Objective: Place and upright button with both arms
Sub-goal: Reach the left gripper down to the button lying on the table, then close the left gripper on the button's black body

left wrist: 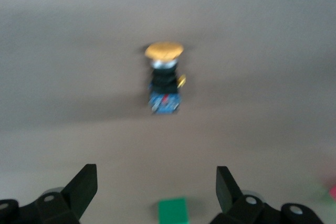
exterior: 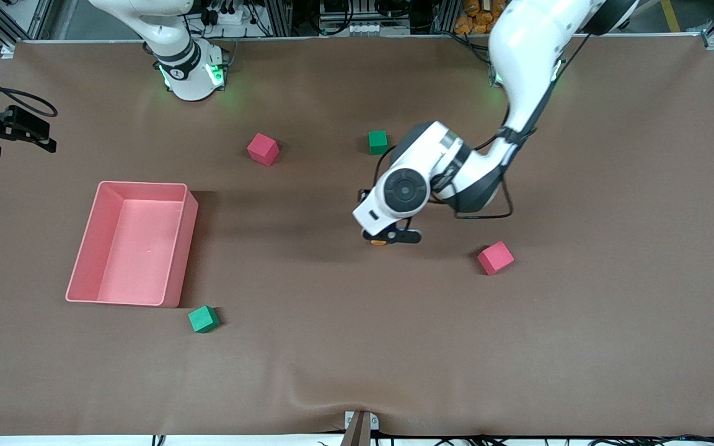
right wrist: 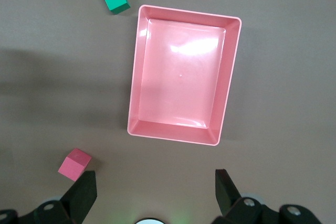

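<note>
One button (left wrist: pixel 164 80) lying sideways, two grippers spread wide, empty, two pink cubes (exterior: pixel 263 149), two green.

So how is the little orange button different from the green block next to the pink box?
The button has a round orange cap on a dark body with a blue end; the green block is one plain green cube. The button lies on its side under the left gripper, whose fingers are open; the green block sits flat beside the pink box, with no gripper near. The button looks longer. Both rest on the brown table.
</note>
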